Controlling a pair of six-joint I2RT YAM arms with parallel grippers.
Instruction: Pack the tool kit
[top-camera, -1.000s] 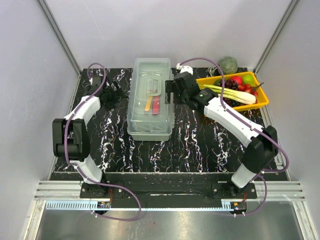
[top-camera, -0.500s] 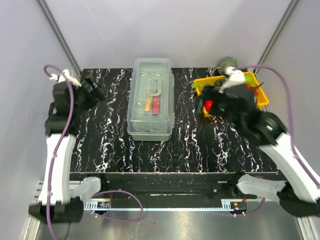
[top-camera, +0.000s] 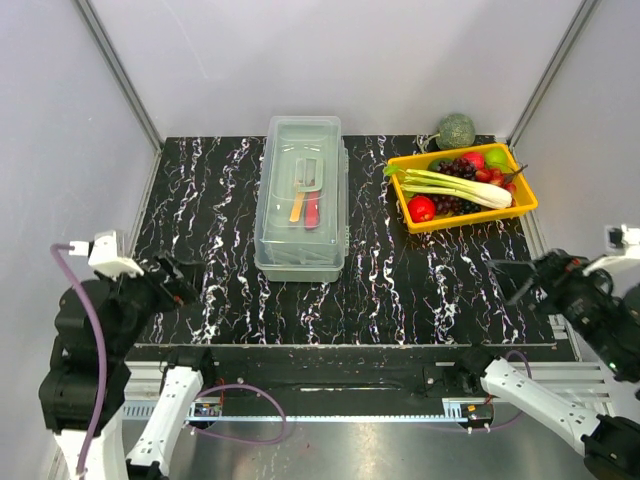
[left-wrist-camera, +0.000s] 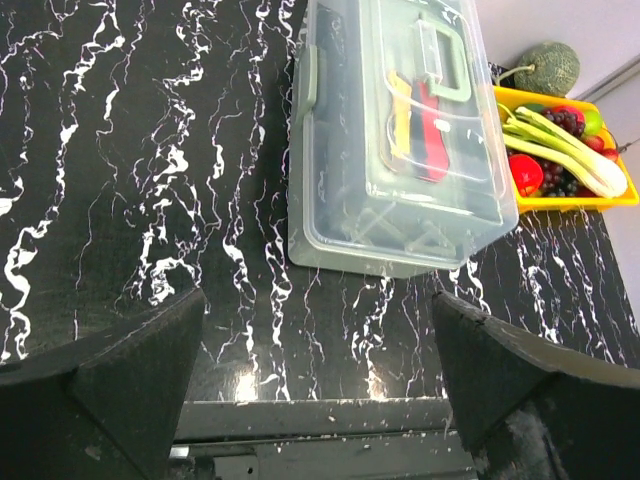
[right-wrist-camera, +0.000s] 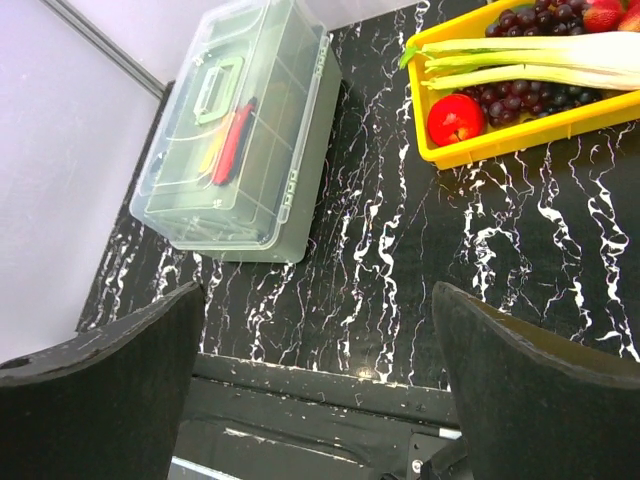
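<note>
grey-green toolbox (top-camera: 300, 200), lid closed (knives inside)

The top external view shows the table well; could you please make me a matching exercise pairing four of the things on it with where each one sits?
Things:
1. large pale grey-green plastic toolbox with clear lid
2. round green melon
3. small round red fruit
4. red and yellow hand tools

Places:
A. in the near left corner of the orange-yellow plastic tray
B. inside the toolbox, seen through its lid
C. on the black marbled table, behind the tray at the far right
D. at the middle of the table, lid shut, left of the tray

Pairs: 1-D, 2-C, 3-A, 4-B.
</note>
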